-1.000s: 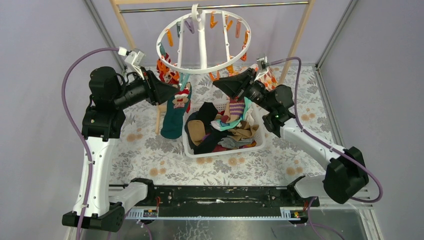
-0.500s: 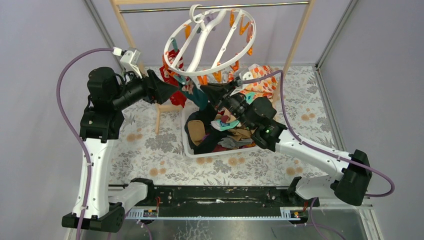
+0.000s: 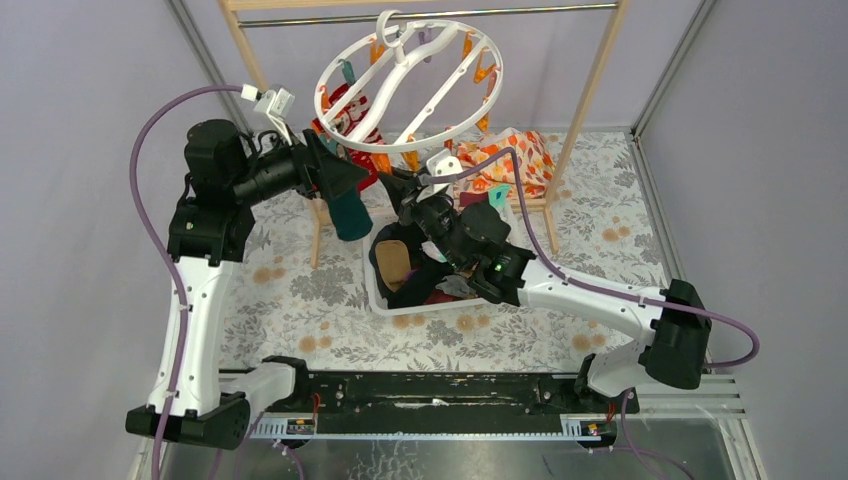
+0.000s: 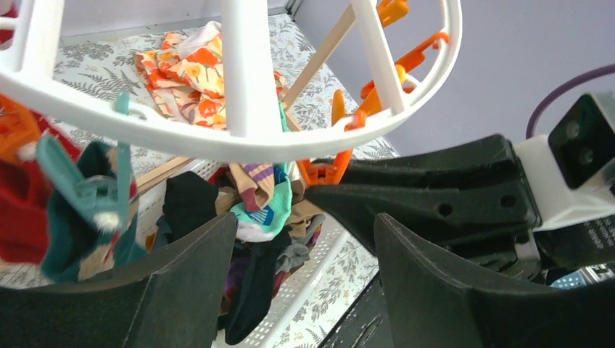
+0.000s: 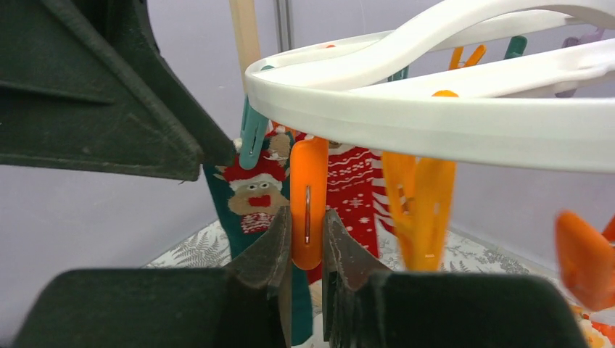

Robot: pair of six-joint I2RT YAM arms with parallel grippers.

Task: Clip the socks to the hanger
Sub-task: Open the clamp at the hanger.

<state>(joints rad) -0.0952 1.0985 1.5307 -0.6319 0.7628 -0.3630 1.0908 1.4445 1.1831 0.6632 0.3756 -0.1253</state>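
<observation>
The white ring hanger (image 3: 410, 85) hangs tilted from the metal bar. A dark teal sock (image 3: 350, 216) with a reindeer face (image 5: 250, 199) dangles from a teal clip (image 4: 87, 192), beside a red patterned sock (image 5: 352, 185). My left gripper (image 4: 304, 239) stands open just below the ring's rim, nothing between its fingers. My right gripper (image 5: 307, 225) is shut on an orange clip (image 5: 308, 196) hanging from the ring (image 5: 406, 116), one finger on each side. More socks (image 3: 440, 275) lie heaped in the basket.
A white perforated basket (image 3: 375, 295) sits under the hanger on the fern-print table. An orange leaf-print cloth (image 3: 510, 160) lies behind it. A wooden-framed rack (image 3: 590, 80) holds the bar. The two grippers are close together, tip to tip, below the ring.
My left gripper opened wider beside the teal sock, which still hangs from its clip. The right arm swung left onto an orange clip. The hanger turned about its hook.
</observation>
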